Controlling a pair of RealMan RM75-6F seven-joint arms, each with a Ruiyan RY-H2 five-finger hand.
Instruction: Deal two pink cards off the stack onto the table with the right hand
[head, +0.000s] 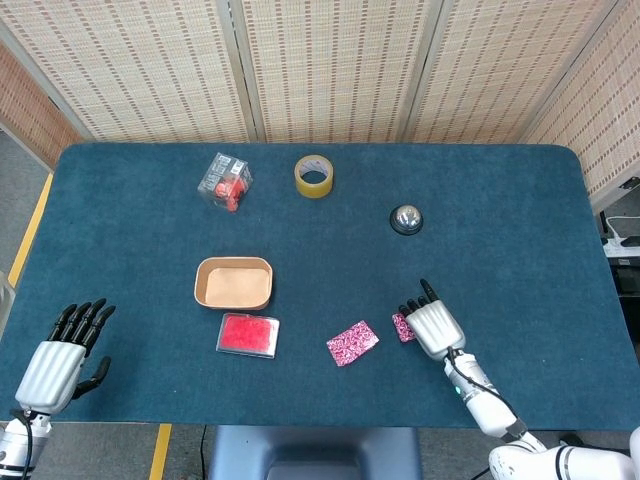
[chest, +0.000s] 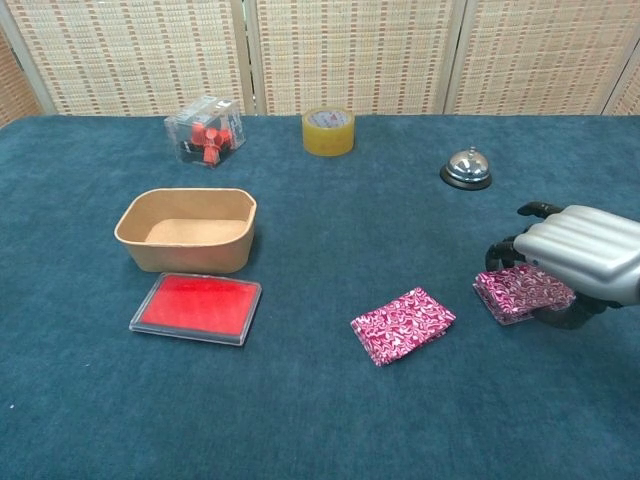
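Observation:
A stack of pink patterned cards sits at the right of the blue table, small in the head view. My right hand covers its right half, fingers curled over the top and thumb beneath, holding only its top card; the head view shows this hand from above. One pink card lies flat and alone on the cloth left of the stack, also seen from the head. My left hand rests at the near left table edge, fingers spread and empty.
A brown paper bowl stands at mid left with a red flat case in front of it. At the back are a clear box of red pieces, a tape roll and a silver bell.

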